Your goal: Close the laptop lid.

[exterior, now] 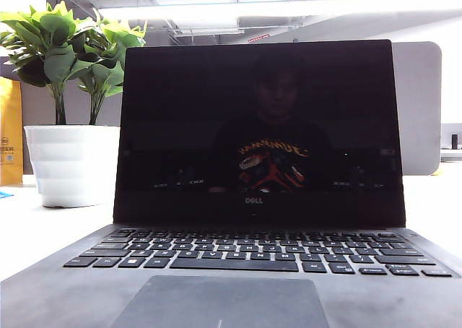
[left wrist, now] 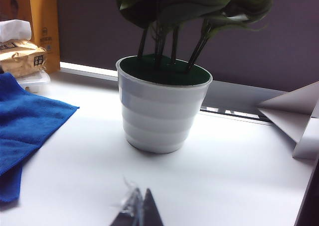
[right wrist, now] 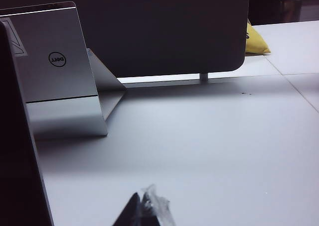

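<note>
Laptop lid (exterior: 260, 126) stands upright and open over the laptop (exterior: 238, 285) on the white counter (right wrist: 199, 146). Behind the lid's left edge sits a potted plant (left wrist: 162, 106). Left gripper (left wrist: 137, 211) hovers near that pot, right gripper (right wrist: 144, 211) behind the lid; both grippers' fingers are closed.

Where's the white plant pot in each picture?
Exterior view: the ribbed white plastic plant pot stands left of the black-screened laptop lid.
Left wrist view: in the middle, beyond the left gripper.
Right wrist view: not in it; the right gripper hangs over the white table.
Shared landmark: that table.
</note>
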{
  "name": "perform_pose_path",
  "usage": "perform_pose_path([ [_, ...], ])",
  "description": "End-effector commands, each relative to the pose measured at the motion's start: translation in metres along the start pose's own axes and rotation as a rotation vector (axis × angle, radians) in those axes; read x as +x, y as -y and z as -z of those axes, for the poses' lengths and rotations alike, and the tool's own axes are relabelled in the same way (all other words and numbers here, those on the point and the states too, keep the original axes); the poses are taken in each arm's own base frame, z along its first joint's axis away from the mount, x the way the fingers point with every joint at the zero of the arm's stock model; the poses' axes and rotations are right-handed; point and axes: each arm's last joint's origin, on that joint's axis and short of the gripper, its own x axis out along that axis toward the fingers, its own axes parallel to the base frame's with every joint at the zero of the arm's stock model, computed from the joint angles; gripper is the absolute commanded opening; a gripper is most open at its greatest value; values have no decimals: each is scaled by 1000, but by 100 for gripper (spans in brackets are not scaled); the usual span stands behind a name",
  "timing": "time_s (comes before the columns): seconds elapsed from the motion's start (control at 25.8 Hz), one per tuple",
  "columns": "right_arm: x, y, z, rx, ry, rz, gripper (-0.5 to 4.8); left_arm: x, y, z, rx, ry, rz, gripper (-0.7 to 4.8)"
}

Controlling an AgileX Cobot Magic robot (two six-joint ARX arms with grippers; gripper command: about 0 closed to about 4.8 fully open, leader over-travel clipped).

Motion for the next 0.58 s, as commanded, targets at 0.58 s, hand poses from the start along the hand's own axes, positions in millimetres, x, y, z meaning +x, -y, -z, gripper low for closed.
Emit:
perform_pose_path([
  [0.58,-8,-7,-41,69,260,-119,-1,-8,8,-52,-232,268,144,-5],
])
